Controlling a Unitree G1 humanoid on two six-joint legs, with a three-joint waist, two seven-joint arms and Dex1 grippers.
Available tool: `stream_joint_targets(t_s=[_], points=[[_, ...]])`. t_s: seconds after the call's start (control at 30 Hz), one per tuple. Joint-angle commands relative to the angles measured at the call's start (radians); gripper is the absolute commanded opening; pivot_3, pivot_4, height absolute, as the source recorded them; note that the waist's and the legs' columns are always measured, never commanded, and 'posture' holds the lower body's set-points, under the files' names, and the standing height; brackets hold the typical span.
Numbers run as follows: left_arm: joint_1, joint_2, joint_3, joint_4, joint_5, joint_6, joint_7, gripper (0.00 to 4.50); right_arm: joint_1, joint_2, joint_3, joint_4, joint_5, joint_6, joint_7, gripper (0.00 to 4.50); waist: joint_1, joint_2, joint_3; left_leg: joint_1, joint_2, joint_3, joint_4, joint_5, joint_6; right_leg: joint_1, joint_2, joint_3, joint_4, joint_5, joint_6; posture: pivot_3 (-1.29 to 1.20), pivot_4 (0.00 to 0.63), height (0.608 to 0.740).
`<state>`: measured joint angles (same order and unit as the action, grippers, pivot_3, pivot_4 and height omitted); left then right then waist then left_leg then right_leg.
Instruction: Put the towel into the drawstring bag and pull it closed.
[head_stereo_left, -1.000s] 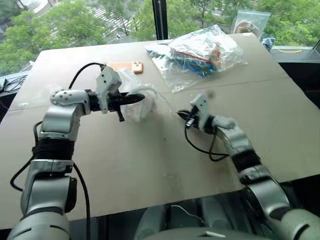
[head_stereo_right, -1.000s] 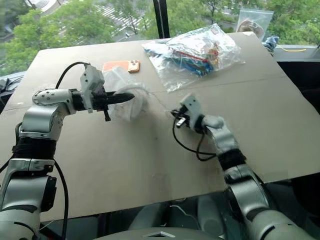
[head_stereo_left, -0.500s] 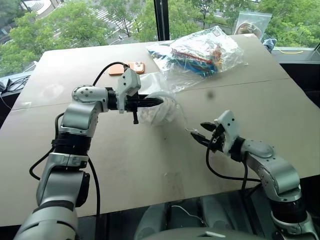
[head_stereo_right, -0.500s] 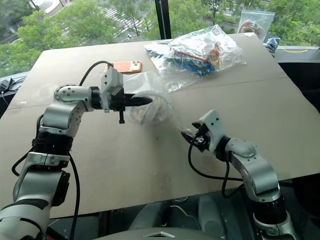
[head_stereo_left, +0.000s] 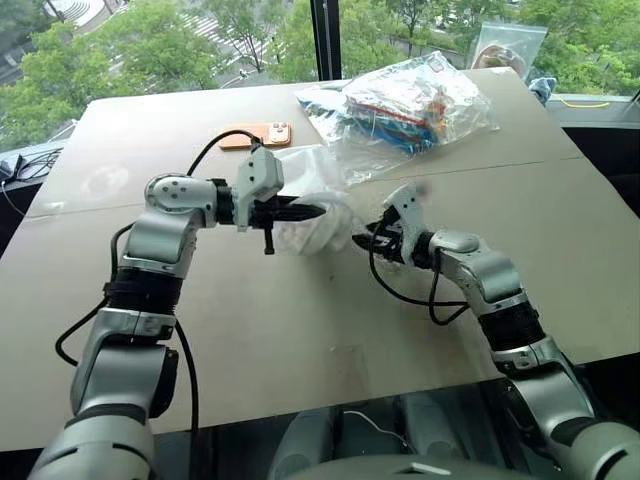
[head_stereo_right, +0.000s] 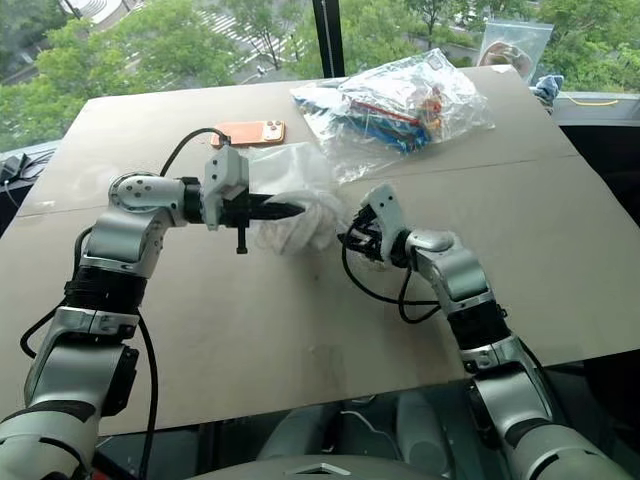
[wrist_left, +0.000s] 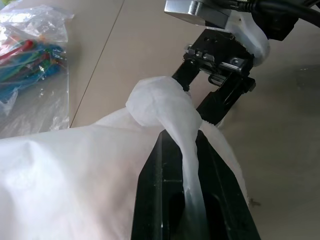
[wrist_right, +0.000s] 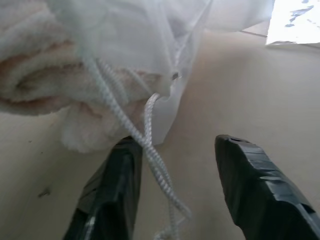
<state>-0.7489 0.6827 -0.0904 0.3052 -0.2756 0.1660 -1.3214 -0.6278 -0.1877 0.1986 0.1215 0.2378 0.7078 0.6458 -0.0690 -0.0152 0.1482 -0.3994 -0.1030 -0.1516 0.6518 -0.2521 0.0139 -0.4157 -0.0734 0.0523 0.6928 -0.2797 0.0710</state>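
On the desk (head_stereo_left: 300, 330), the left claw (head_stereo_left: 318, 211) was closed on a gathered fold of the drawstring bag (head_stereo_left: 315, 195) and held it just above the surface. The towel (wrist_right: 45, 90) was inside the bag. Just beside the bag, the right claw (wrist_right: 175, 200) had its fingers apart, and the white cord (wrist_right: 150, 155) hung between them, not gripped.
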Motion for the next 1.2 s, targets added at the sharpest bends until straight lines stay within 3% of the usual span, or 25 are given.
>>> stream_joint_targets(t_s=[0.03, 0.07, 0.1, 0.23, 0.33, 0.47, 0.57, 0.7, 0.87, 1.07, 1.2], points=[[-0.01, 0.021, 0.035, 0.0, 0.0, -0.027, 0.008, 0.0, -0.026, -0.003, -0.003, -0.015, -0.002, -0.023, 0.004, 0.59, -0.001, 0.0, 0.0, 0.0, 0.0, 0.0, 0.0, 0.0, 0.0, 0.0, 0.0, 0.0, 0.0, 0.0, 0.0, 0.0, 0.15, 0.74], [-0.007, 0.021, 0.037, -0.001, 0.001, -0.027, 0.011, 0.0, -0.023, -0.002, -0.004, -0.005, -0.011, -0.034, -0.007, 0.16, -0.001, 0.0, 0.0, 0.0, 0.0, 0.0, 0.0, 0.0, 0.0, 0.0, 0.0, 0.0, 0.0, 0.0, 0.0, 0.0, 0.15, 0.74], [-0.005, 0.021, 0.039, -0.002, 0.001, -0.027, 0.013, 0.0, -0.022, 0.002, -0.006, 0.002, -0.015, -0.041, -0.015, 0.03, -0.001, 0.0, 0.0, 0.0, 0.0, 0.0, 0.0, 0.0, 0.0, 0.0, 0.0, 0.0, 0.0, 0.0, 0.0, 0.0, 0.15, 0.74], [-0.01, 0.05, 0.059, -0.031, -0.093, 0.103, -0.072, 0.0, -0.015, -0.007, -0.015, -0.032, -0.007, -0.035, -0.012, 0.03, -0.003, 0.0, 0.0, 0.0, 0.0, 0.0, 0.0, 0.0, 0.0, 0.0, 0.0, 0.0, 0.0, 0.0, 0.0, 0.0, 0.15, 0.74], [-0.041, 0.079, 0.089, -0.027, -0.156, 0.288, -0.058, 0.8, 0.0, -0.015, -0.038, -0.08, 0.034, 0.001, 0.005, 0.0, -0.005, 0.0, 0.0, 0.0, 0.0, 0.0, 0.0, 0.0, 0.0, -0.001, 0.0, 0.0, 0.001, 0.0, 0.0, 0.0, 0.15, 0.74], [-0.068, 0.105, 0.173, 0.044, -0.21, 0.474, 0.019, 2.62, 0.006, -0.002, -0.074, -0.125, 0.093, 0.052, 0.005, 0.0, -0.002, 0.0, 0.0, 0.0, 0.0, -0.002, 0.001, 0.0, 0.0, 0.0, 0.002, -0.001, 0.001, 0.0, 0.0, 0.0, 0.15, 0.74], [-0.035, 0.15, 0.253, 0.086, -0.244, 0.61, 0.09, 2.62, 0.006, -0.005, -0.079, -0.149, 0.107, 0.073, -0.007, 0.0, -0.017, 0.0, 0.0, 0.0, 0.0, -0.001, 0.0, 0.0, 0.0, 0.0, 0.001, 0.0, 0.002, 0.0, 0.0, 0.0, 0.15, 0.74], [0.073, 0.165, 0.328, -0.001, -0.276, 0.649, 0.151, 2.62, 0.005, -0.011, -0.071, -0.162, 0.107, 0.083, -0.015, 0.0, -0.024, 0.0, 0.0, 0.0, 0.0, -0.001, 0.0, 0.0, 0.0, -0.001, 0.0, 0.0, 0.002, 0.0, 0.0, 0.0, 0.15, 0.74], [0.363, 0.162, 0.418, -0.293, -0.364, 0.735, 0.203, 2.62, 0.009, -0.011, -0.054, -0.17, 0.104, 0.09, -0.021, 0.0, -0.026, 0.0, 0.0, 0.0, 0.0, -0.001, 0.0, 0.0, 0.0, -0.001, -0.001, 0.001, 0.001, 0.0, 0.0, 0.0, 0.15, 0.74], [0.644, 0.068, 0.491, -0.544, -0.393, 0.691, 0.335, 2.62, 0.001, -0.007, -0.054, -0.175, 0.112, 0.098, -0.022, 0.0, -0.003, 0.0, 0.0, 0.001, 0.002, 0.001, -0.002, 0.0, 0.0, -0.001, 0.0, 0.002, 0.001, 0.0, 0.0, 0.0, 0.15, 0.74], [0.692, -0.032, 0.455, -0.596, -0.317, 0.587, 0.488, 2.62, -0.003, -0.009, -0.044, -0.174, 0.114, 0.097, -0.01, 0.0, 0.016, 0.0, 0.0, 0.002, 0.001, 0.003, -0.002, 0.0, 0.0, 0.0, 0.0, 0.002, 0.0, 0.0, -0.001, 0.0, 0.15, 0.74]])
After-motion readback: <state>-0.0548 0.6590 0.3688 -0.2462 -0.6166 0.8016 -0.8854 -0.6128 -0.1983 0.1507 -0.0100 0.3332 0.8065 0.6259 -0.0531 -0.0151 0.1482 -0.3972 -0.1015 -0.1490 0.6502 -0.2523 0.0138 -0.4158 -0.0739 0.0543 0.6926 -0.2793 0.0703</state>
